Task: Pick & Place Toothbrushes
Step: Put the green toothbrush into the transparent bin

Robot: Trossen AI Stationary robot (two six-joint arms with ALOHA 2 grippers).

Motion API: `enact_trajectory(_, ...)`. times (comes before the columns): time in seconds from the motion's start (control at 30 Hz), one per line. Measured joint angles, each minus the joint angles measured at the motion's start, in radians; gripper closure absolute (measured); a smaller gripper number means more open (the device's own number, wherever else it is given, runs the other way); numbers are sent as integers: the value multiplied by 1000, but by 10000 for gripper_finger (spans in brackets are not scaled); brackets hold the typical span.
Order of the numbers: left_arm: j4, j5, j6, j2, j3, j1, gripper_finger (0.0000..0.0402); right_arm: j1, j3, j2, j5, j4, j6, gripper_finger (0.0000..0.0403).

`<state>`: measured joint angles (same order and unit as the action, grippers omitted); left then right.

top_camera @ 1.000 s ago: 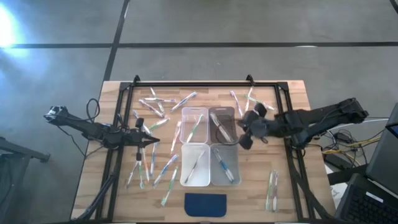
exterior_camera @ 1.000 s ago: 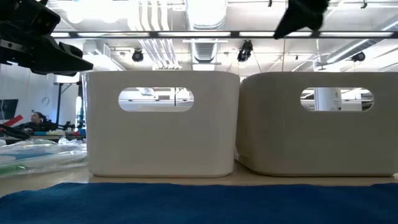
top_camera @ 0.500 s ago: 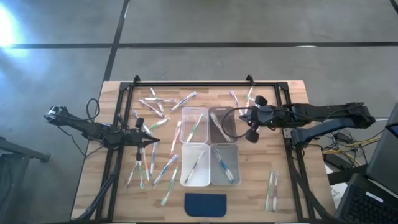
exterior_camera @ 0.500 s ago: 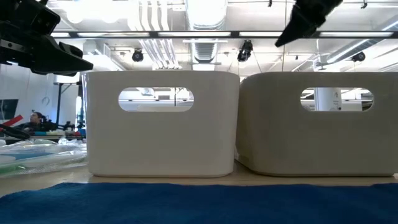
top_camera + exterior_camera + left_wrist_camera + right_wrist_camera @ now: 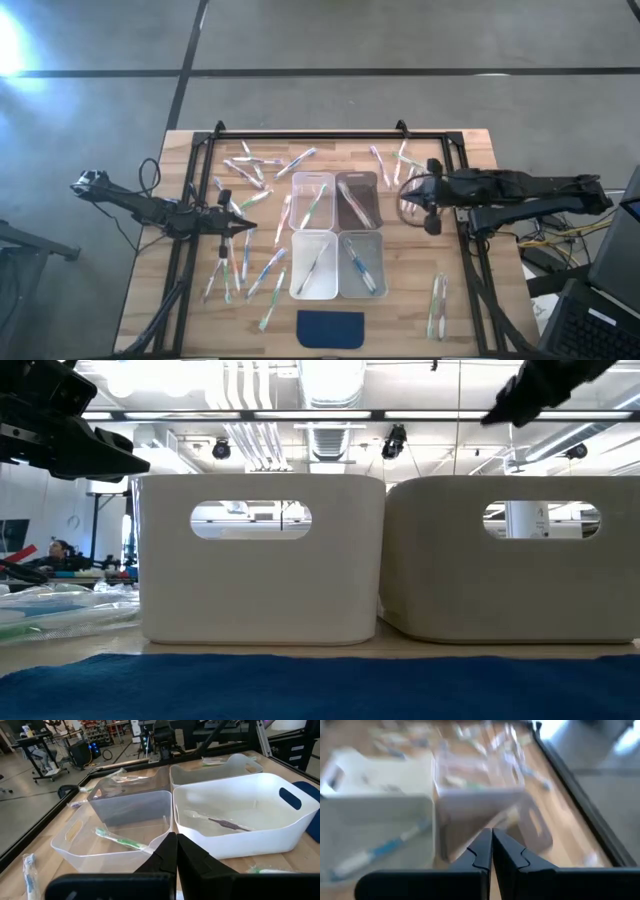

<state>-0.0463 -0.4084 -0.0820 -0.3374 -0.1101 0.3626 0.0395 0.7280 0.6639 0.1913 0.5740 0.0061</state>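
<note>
Many toothbrushes lie loose on the wooden table: a group at the left (image 5: 250, 268), some at the far edge (image 5: 262, 165), two at the near right (image 5: 437, 305). Four bins (image 5: 338, 235) stand in the middle, each with a toothbrush or two inside, such as a green one (image 5: 122, 840). My left gripper (image 5: 247, 229) hovers shut and empty over the left group, pointing at the bins. My right gripper (image 5: 404, 188) hangs shut and empty above the table, just right of the far right bin (image 5: 358, 198).
A dark blue pad (image 5: 331, 328) lies at the near edge in front of the bins. A black frame rail (image 5: 330, 137) runs along the far edge and down both sides of the table. Bare wood shows right of the bins (image 5: 420, 260).
My right gripper has drawn back from over the far right bin toward the table's right edge, rolling its wrist as it went, and stays shut. The left arm and the toothbrushes have kept still.
</note>
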Motion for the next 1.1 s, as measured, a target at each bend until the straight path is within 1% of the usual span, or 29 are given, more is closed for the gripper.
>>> enact_trajectory(0.1, 0, 0, 0, 0, 0, 0, 396, -5, -35, -66, -44, -95, -26, 394)
enact_trajectory(0.23, 0, 0, 0, 0, 0, 0, 396, -8, -108, -115, -95, -205, -65, 394)
enact_trajectory(0.33, 0, 0, 0, 0, 0, 0, 396, -8, -181, -123, -123, -318, -79, 394)
enact_trajectory(0.5, 0, 0, 0, 0, 0, 0, 396, -9, -280, -126, -189, -492, -151, 394)
enact_trajectory(0.67, 0, 0, 0, 0, 0, 0, 396, -48, -332, -130, -200, -517, -166, 394)
enact_trajectory(0.87, 0, 0, 0, 0, 0, 0, 396, -158, -413, -137, -355, -584, -116, 394)
enact_trajectory(1.0, 0, 0, 0, 0, 0, 0, 396, -232, -460, -160, -420, -588, -88, 395)
enact_trajectory(1.1, 0, 0, 0, 0, 0, 0, 396, -266, -495, -199, -478, -586, -64, 395)
